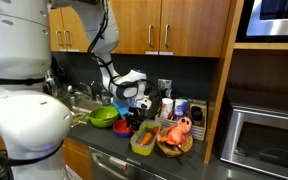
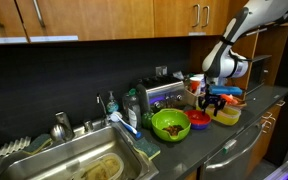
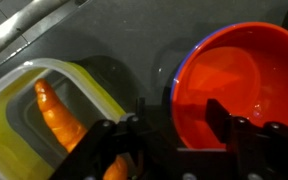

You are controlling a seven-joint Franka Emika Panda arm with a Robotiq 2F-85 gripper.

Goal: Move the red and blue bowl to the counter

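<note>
The red and blue bowl (image 3: 239,85) is red inside with a blue rim and sits on the dark counter (image 3: 134,35). It also shows in both exterior views (image 1: 124,126) (image 2: 198,120), next to the lime-green bowl (image 1: 103,117) (image 2: 170,124). My gripper (image 3: 176,125) is open right over the bowl's near rim, with one finger outside the rim and one over the red inside. I cannot tell whether the fingers touch it. The gripper also shows in both exterior views (image 1: 127,103) (image 2: 212,100), pointing down above the bowl.
A yellow-green tray (image 3: 9,95) holding a carrot (image 3: 59,115) lies close beside the bowl. A wooden bowl with orange toys (image 1: 174,137), a toaster (image 2: 156,95), a sink (image 2: 84,165) and a microwave (image 1: 264,135) stand around. Cabinets hang overhead.
</note>
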